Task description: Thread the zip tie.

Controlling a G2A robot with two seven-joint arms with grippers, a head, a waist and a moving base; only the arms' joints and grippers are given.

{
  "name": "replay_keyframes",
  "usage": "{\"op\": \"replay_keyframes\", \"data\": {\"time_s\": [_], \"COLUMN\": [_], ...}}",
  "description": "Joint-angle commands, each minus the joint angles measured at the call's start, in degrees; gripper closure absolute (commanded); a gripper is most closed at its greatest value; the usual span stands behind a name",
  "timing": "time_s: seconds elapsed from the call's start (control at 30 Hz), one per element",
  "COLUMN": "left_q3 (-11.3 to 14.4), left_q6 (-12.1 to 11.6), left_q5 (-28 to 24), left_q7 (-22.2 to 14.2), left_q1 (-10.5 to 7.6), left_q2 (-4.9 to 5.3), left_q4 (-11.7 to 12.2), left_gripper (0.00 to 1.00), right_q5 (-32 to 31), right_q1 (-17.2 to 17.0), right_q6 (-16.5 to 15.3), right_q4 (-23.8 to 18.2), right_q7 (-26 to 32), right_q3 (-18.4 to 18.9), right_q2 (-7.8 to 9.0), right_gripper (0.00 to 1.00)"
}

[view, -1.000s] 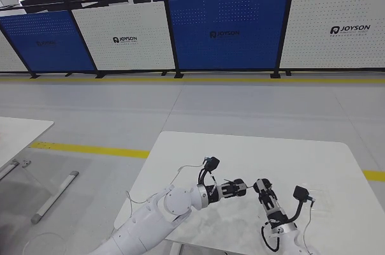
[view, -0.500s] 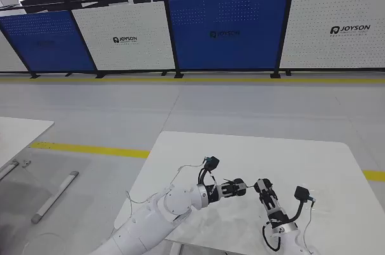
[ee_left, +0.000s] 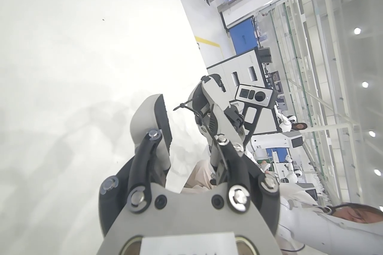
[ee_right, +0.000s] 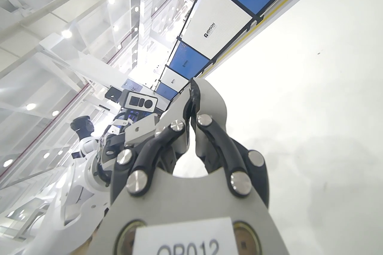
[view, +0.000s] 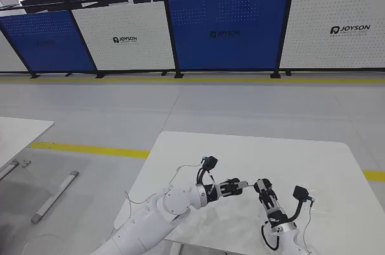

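Over the last second the left gripper [view: 239,186] has rolled its wrist slightly, staying just beside the right gripper [ee_right: 193,90] above the desk [view: 307,159]. Its fingers stand apart and empty. The zip tie [ee_left: 183,106], pinched in the closed right fingers, juts toward that gap. The left gripper is likely lining up to take the free end.

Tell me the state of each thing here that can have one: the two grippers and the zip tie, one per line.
Left gripper: open, fingers apart, close beside the right gripper.
Right gripper: shut on the zip tie.
Zip tie: clamped in the right gripper, one end sticking out free; no closed loop can be seen.
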Motion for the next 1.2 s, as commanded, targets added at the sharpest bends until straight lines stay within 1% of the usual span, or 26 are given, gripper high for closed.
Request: {"op": "replay_keyframes", "data": {"time_s": [0.0,0.17,0.27,0.37,0.5,0.53,0.97,1.17], "left_q3": [-0.1,0.0,0.2,0.2,0.2,0.2,0.5,0.4], "left_q6": [0.0,0.1,0.1,0.1,0.0,0.0,-0.2,-0.5], "left_q5": [0.1,0.3,0.4,0.4,0.5,0.5,0.6,0.3], "left_q7": [0.1,0.0,0.0,-0.1,-0.1,-0.1,-0.3,-0.8], "left_q1": [0.08,0.16,0.06,-0.01,-0.06,-0.06,-0.09,-0.16], "left_q2": [0.00,-0.05,-0.13,-0.19,-0.25,-0.26,-0.47,-0.54], "left_q4": [0.0,-0.1,-0.1,0.0,0.0,-0.1,-0.6,-0.3], "left_gripper": [0.78,0.80,0.84,0.85,0.96,1.00,1.00,1.00], "right_q5": [-0.2,-0.5,-0.5,-0.5,-0.5,-0.4,-0.5,-0.7], "right_q1": [0.0,-0.1,-0.3,-0.4,-0.5,-0.5,-0.5,-0.3], "right_q6": [0.1,-0.4,-0.9,-1.1,-1.3,-1.4,-1.9,-1.7], "right_q4": [0.1,-0.1,-0.3,-0.4,-0.3,-0.3,-0.1,0.0], "right_q7": [0.0,-0.1,-0.2,-0.3,-0.3,-0.2,0.4,0.5], "right_q3": [0.0,-0.1,0.1,0.3,0.4,0.5,0.5,0.3], "right_q2": [-0.04,-0.13,-0.17,-0.19,-0.25,-0.26,-0.47,-0.61], "right_gripper": [1.00,1.00,1.00,1.00,1.00,1.00,1.00,1.00]}}
